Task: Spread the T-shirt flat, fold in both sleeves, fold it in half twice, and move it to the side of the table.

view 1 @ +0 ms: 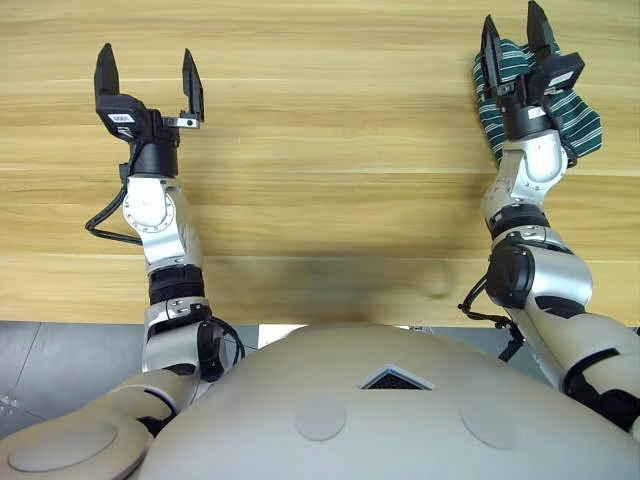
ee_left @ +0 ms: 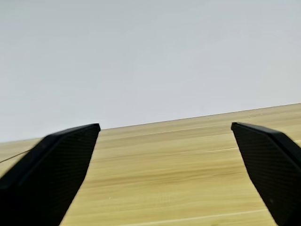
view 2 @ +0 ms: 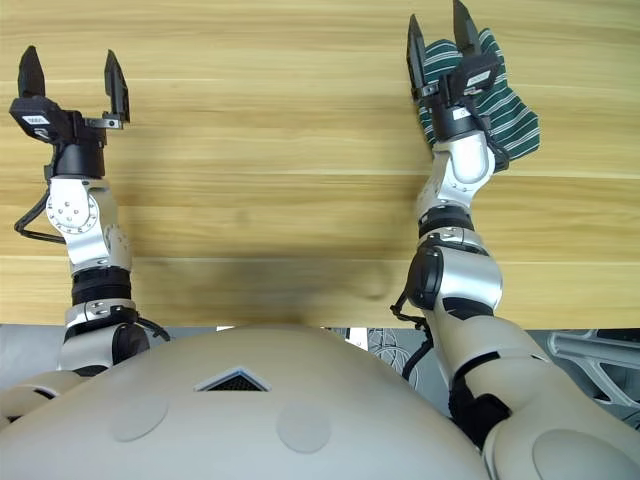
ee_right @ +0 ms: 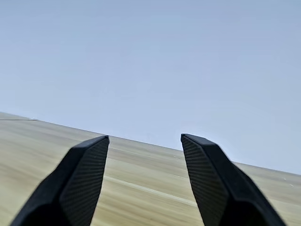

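The T-shirt [view 1: 572,112], dark green with thin white stripes, lies folded into a small bundle at the right side of the wooden table [view 1: 340,150]. My right gripper [view 1: 513,30] hovers over the bundle's left part, open with nothing between its fingers [ee_right: 82,181]; the wrist hides part of the cloth. My left gripper [view 1: 147,66] stands open above bare wood on the left side of the table, far from the shirt, its fingers [ee_left: 51,169] spread wide.
The table's near edge [view 1: 80,322] runs just in front of my torso, with grey floor below it. A pale wall [ee_left: 141,56] rises behind the table's far edge. Bare wood stretches between the two arms.
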